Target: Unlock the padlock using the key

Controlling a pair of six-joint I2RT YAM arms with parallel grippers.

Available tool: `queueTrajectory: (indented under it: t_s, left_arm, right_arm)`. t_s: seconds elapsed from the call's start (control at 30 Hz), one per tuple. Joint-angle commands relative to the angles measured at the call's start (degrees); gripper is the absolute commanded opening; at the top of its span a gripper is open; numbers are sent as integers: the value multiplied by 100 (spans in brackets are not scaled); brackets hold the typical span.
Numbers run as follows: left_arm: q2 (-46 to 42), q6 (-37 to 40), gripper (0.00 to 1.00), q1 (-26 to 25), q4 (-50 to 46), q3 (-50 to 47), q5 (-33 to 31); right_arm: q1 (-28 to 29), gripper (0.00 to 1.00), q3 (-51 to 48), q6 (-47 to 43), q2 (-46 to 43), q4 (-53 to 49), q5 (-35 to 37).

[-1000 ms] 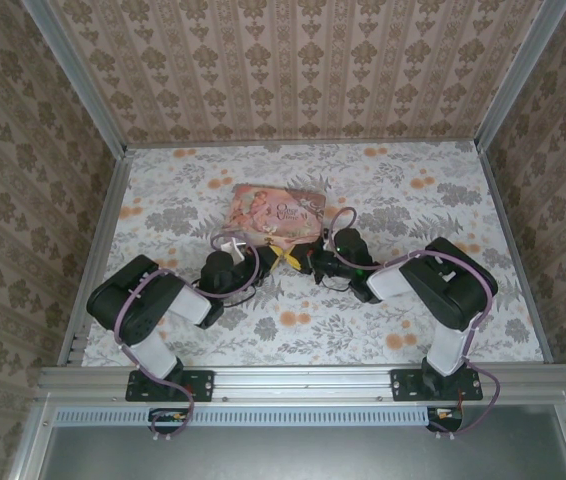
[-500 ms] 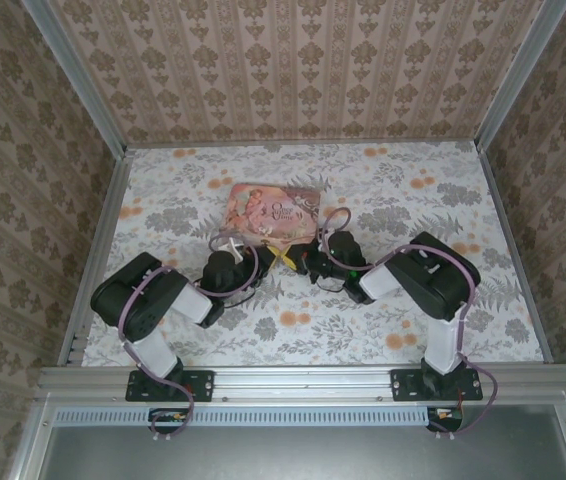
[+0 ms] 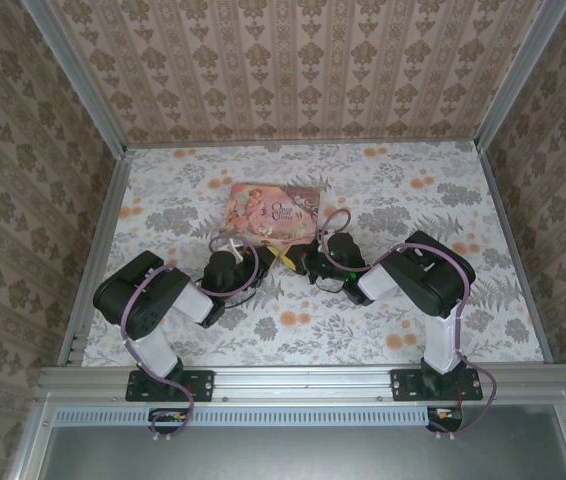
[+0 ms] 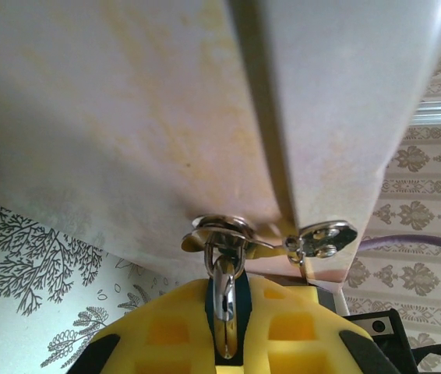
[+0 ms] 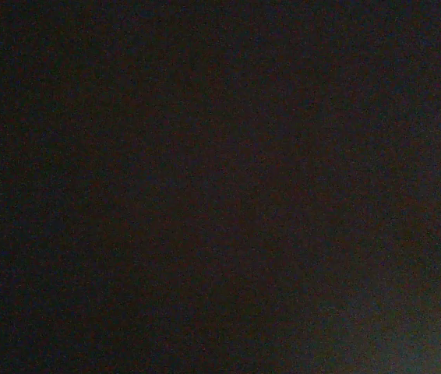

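Wide bare stretches of the flowered table (image 3: 443, 200) lie on every side of the pink tin (image 3: 275, 207), well apart from the papered walls (image 3: 293, 70). At the tin's near edge the left claw (image 4: 224, 331) is clenched on the padlock (image 4: 224, 288), whose shiny loop hangs through the tin's hasp (image 4: 219, 232). The right claw (image 3: 305, 262), just beside, is clamped tight; what it grips cannot be told.

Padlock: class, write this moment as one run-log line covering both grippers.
left gripper: shut on padlock | padlock: hooked through hasp of tin | right gripper: shut, close beside left gripper
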Motion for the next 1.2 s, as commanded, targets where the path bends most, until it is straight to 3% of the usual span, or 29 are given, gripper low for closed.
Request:
queueTrajectory:
  t_s: [0.0,0.27,0.47,0.67,0.83,1.07,1.17]
  left_arm:
    - [73,-43,0,-462,398,72,2189]
    - [39,-71,0,-482,405,232,2306]
    - [-89,-120,0,-472,405,235,2346]
    - [-68,-129,0,-506,405,288,2294]
    - [-65,-179,0,-600,407,422,2319]
    - [9,-190,0,-592,405,364,2204]
    - [61,-217,0,-553,397,336,2128]
  right_arm:
    - [143,1,267,33,-133,1184,26]
    - [135,0,630,-268,-98,1141,-414]
    - [96,0,843,-1608,-550,-224,-820]
    - [79,0,876,-247,201,1440,-475]
    - [415,0,1588,-41,318,1398,-603]
    - [235,0,1322,-77,235,1337,-479]
    - [181,12,1178,-115,222,1336,-453]
